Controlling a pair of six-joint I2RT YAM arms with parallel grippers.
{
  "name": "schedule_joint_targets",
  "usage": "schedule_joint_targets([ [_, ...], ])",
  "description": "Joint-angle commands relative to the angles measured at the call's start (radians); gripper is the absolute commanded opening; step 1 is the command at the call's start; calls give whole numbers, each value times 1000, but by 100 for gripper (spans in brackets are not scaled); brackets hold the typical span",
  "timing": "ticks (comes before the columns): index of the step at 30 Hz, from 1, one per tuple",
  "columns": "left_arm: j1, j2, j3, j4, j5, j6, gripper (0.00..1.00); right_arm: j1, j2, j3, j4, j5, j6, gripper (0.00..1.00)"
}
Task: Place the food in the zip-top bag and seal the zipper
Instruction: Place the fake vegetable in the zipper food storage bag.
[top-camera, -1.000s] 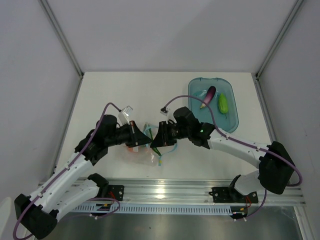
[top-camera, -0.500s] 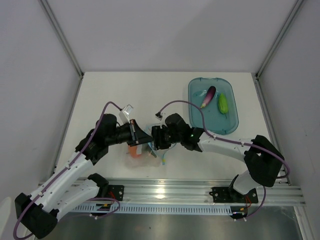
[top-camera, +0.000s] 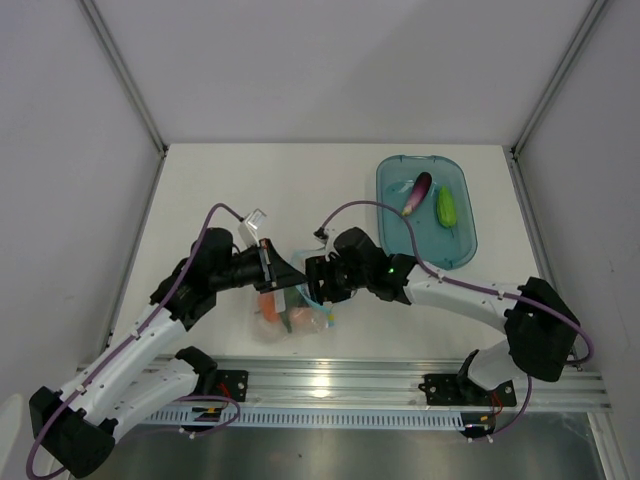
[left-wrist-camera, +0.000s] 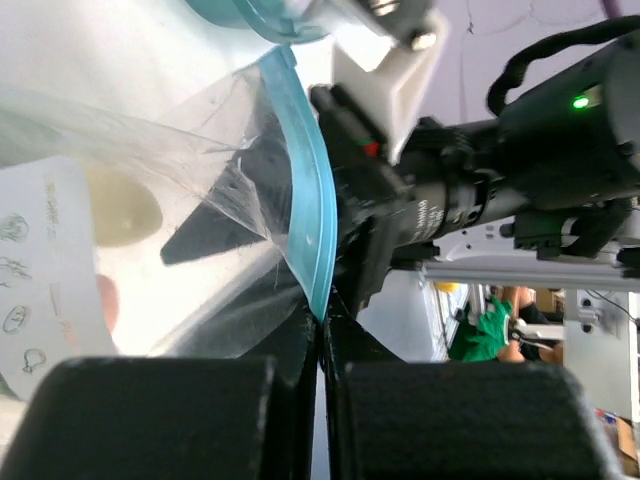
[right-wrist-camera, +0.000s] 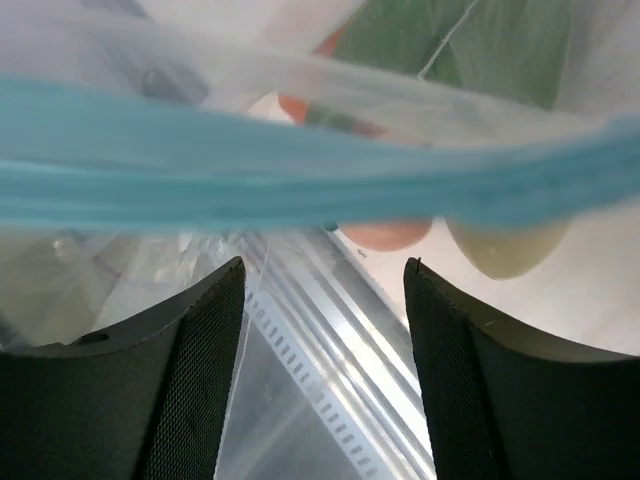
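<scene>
Clear bag (top-camera: 287, 320) pinched by its zipper (left-wrist-camera: 305, 200)
Left gripper (left-wrist-camera: 320, 328) clamped on the zipper; right gripper (right-wrist-camera: 322, 290) apart beside it.

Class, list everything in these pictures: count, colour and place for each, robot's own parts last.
table: one, white, under everything.
tray: one, translucent blue, far right of the table.
eggplant: one, dark purple, in the tray.
green vegetable: one, green, beside the eggplant.
zip-top bag: one, clear, between the grippers.
zipper: one, light blue, along the bag's mouth.
orange piece: at least one, orange, inside the bag.
green piece: one, green, inside the bag.
pale piece: one, cream, inside the bag.
left gripper: one, black, shut on the zipper.
right gripper: one, black, open beside the bag's mouth.
</scene>
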Motion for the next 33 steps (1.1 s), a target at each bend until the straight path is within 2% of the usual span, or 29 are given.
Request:
schedule_joint_targets([
  [1, 7, -20, 4, 4, -18, 10, 1, 9, -100, 57, -63, 37, -71, 66],
  [5, 7, -27, 7, -17, -47, 26, 1, 7, -180, 67, -167, 84, -138, 64],
  [13, 7, -20, -6, -5, -56, 40, 1, -13, -353, 77, -232, 155, -238, 55],
  [18, 7, -18, 0, -10, -46, 64, 1, -137, -400, 117, -227, 222, -212, 56],
  [24, 7, -47, -29, -7, -35, 69, 1, -460, -280, 172, -177, 319, -91, 57],
  [31, 7, -75, -62, 15, -4, 53, 1, -585, -6, 292, -94, 613, -71, 58],
  [33, 7, -86, -69, 21, 0, 52, 0, -602, 68, 340, -101, 669, -84, 61],
])
